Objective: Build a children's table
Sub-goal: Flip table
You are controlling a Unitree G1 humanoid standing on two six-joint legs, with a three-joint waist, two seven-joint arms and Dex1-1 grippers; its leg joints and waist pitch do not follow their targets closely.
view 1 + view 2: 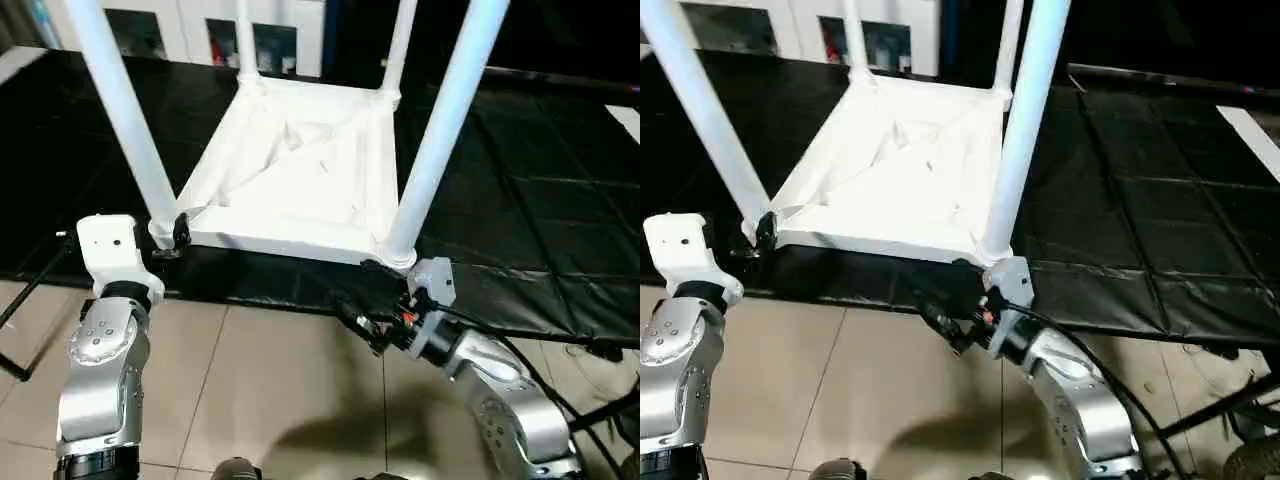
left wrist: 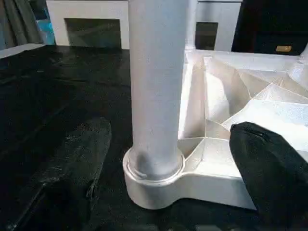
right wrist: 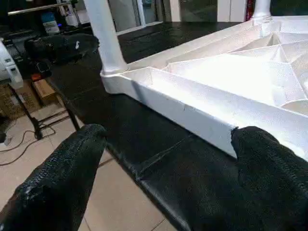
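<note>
Both grippers sit at the near edge of the upturned table top (image 1: 300,170), which lies ribbed side up on a black mat (image 1: 540,200) with all four white legs standing in its corner sockets. From the head camera, the left gripper (image 1: 172,240) is at the near-left corner, its black fingers beside the base of the near-left leg (image 1: 120,110), under the white block of its wrist. The right gripper (image 1: 372,305) is low at the mat's front edge, just below the near-right leg (image 1: 440,130), with cables trailing back along the silver forearm. Two far legs (image 1: 245,40) rise at the back corners, and beige floor tiles (image 1: 270,390) lie in front of the mat. Along the left wrist, that gripper's fingers (image 2: 72,168) stand apart on either side of the leg's base where it enters the round socket (image 2: 154,185), one over the mat and one over the ribbed underside; neither visibly touches the leg. Along the right wrist, the fingers (image 3: 62,178) are spread wide and hold nothing, facing the top's long side wall (image 3: 202,118), with the left gripper seen dark beside the far leg.
</note>
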